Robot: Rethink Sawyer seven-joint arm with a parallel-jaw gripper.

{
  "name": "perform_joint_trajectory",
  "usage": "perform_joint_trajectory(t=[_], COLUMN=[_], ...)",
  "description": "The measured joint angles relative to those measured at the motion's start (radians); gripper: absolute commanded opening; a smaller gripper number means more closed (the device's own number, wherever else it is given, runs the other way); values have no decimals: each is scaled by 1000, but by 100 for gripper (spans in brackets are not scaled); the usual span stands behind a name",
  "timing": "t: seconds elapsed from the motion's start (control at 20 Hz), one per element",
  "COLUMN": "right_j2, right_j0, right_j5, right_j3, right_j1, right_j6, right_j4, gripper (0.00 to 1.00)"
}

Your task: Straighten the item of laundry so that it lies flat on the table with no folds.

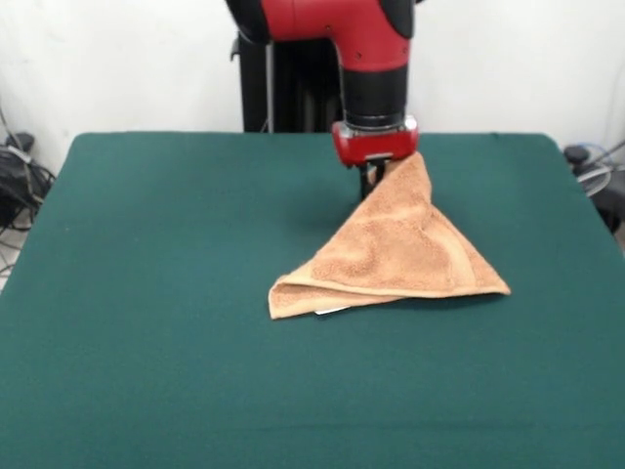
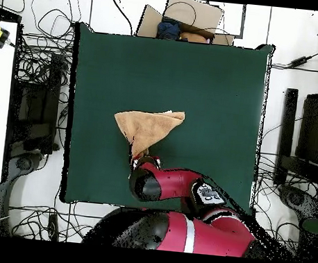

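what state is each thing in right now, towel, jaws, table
towel: one corner lifted by the gripper, the rest draped down onto the table in a folded triangle, not flat
gripper: jaws shut on the towel's raised corner
table: green cloth, bearing the towel's lower edge

Tan towel (image 1: 400,249), folded, one corner lifted

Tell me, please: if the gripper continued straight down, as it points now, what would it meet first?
Probably the towel it already holds by one raised corner; the gripper points down, with the green table just beneath. Depth is uncertain.
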Motion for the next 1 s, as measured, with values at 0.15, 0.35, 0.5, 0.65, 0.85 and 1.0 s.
perform_joint_trajectory(t=[0.15,0.35,0.5,0.65,0.85,1.0], right_j2=[8,37,64,106,144,165], right_j0=[-3,-3,-5,-11,-12,-9], right_j5=[0,16,34,57,68,68], right_j3=[2,6,8,14,19,27], right_j1=[-1,-37,-59,-97,-140,-170], right_j6=[0,0,0,0,0,0], right_j4=[25,114,157,213,265,305], gripper=[0,0,0,0,0,0])
